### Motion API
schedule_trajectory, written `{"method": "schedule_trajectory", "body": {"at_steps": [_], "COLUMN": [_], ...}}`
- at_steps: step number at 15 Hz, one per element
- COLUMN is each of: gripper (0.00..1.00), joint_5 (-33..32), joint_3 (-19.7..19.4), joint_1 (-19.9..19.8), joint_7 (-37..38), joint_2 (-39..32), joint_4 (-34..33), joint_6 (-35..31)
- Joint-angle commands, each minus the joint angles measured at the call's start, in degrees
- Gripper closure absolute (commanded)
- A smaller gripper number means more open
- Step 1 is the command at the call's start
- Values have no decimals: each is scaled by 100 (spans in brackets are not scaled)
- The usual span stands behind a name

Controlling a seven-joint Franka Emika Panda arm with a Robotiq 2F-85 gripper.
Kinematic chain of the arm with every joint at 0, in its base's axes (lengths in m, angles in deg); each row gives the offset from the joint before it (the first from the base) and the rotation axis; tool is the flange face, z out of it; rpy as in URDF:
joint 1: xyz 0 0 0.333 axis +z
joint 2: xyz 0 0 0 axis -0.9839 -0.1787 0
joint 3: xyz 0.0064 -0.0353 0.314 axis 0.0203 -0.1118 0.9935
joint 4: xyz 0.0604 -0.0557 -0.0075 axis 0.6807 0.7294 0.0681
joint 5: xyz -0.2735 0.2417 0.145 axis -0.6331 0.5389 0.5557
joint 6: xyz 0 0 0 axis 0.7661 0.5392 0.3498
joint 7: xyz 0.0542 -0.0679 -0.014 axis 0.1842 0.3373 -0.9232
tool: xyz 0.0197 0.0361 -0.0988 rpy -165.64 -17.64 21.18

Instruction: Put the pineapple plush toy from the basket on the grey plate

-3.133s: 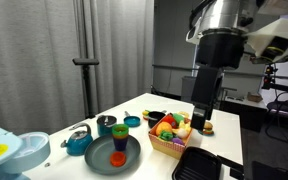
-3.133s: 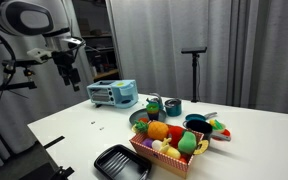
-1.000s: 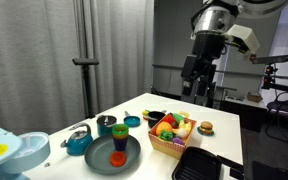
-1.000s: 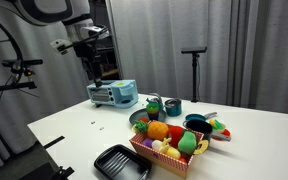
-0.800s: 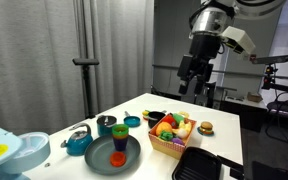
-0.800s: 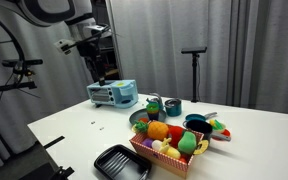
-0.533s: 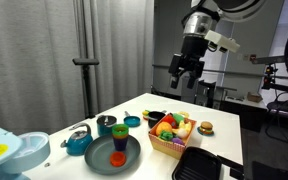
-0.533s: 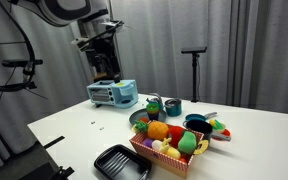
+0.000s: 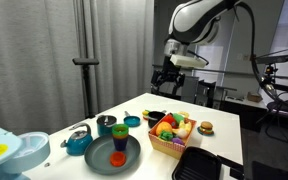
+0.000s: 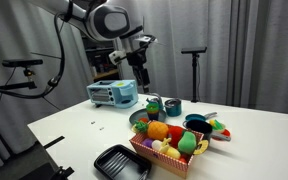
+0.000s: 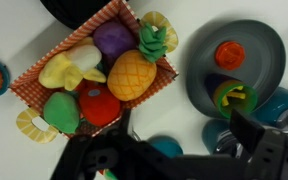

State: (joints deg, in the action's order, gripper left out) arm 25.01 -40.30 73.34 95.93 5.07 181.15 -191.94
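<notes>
The pineapple plush toy [image 11: 132, 76], yellow-orange with a green tuft, lies in the middle of the woven basket [image 11: 42, 63] among red, green, purple and yellow plush fruits. It also shows in both exterior views [image 9: 167, 124] [image 10: 158, 130]. The grey plate [image 11: 266, 58] lies beside the basket [image 9: 170, 148] and carries a red toy and a green-yellow cup; it shows in an exterior view [image 9: 133, 150] too. My gripper [image 9: 167, 82] [image 10: 142, 80] hangs high above the table, open and empty. In the wrist view its dark fingers [image 11: 184, 128] frame the lower edge.
A black tray [image 9: 199, 165] [image 10: 122, 160] lies in front of the basket. A teal bowl [image 9: 79, 143], small cups [image 9: 131, 122] and a burger toy [image 9: 206, 127] stand around. A light blue toaster oven [image 10: 112, 93] sits at the table's far side.
The arm has swung in from beyond the table's side, and the gripper now hangs over the basket and plate area. Nothing on the table has moved.
</notes>
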Motion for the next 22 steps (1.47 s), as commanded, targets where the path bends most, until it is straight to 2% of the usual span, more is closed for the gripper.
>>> {"method": "schedule_trajectory", "body": {"at_steps": [1,6,10,17,22], "gripper": [0,0,0,0,0], "joint_5": [-445,-550,-474,-843,-653], "joint_3": [-174,-355,-428,-693,-642], "joint_1": [53,195,268,566,621], "joint_7": [738,1196,1271,1525,1604], "joint_2": [-883,-1625,-2009,-2221,-2277], "joint_4": [-416,-448,-427,-439,-246], "joint_6": [-147,-111,-270,-1319,-1380]}}
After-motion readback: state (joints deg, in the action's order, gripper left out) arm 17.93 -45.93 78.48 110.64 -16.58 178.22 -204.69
